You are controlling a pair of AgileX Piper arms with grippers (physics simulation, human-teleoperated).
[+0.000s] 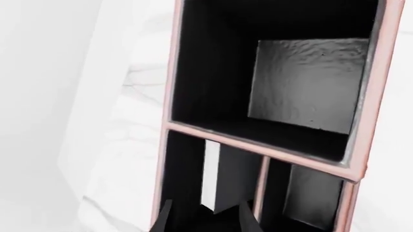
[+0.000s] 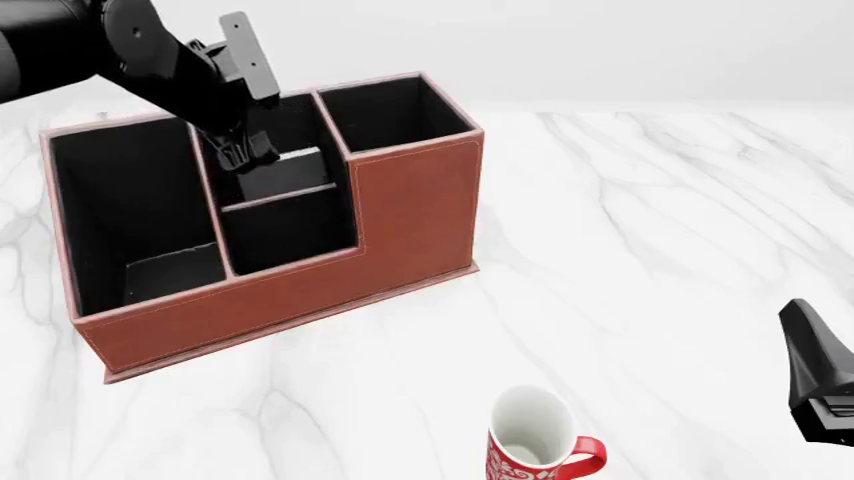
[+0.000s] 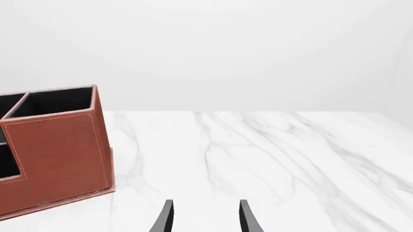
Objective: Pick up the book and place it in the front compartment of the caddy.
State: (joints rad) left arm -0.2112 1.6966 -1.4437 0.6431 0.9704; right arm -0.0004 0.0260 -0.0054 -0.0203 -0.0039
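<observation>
After lowering into the caddy [image 2: 400, 200]: left hand [image 1: 205, 218] open around book [image 1: 223, 179], upright inside front compartment [image 2: 287, 170]. Keep vertical, clear of crossbar, when retreating. Right hand [image 3: 204, 217] apart, idle beside caddy.

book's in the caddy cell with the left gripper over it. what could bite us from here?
1. The book stands on edge in the front compartment between the left gripper fingers; a sideways retreat might drag or tip it.
2. The arm hangs low between the caddy walls, so a non-vertical lift could clip the divider and shift the caddy.
3. The red mug sits near the idle right gripper.
</observation>
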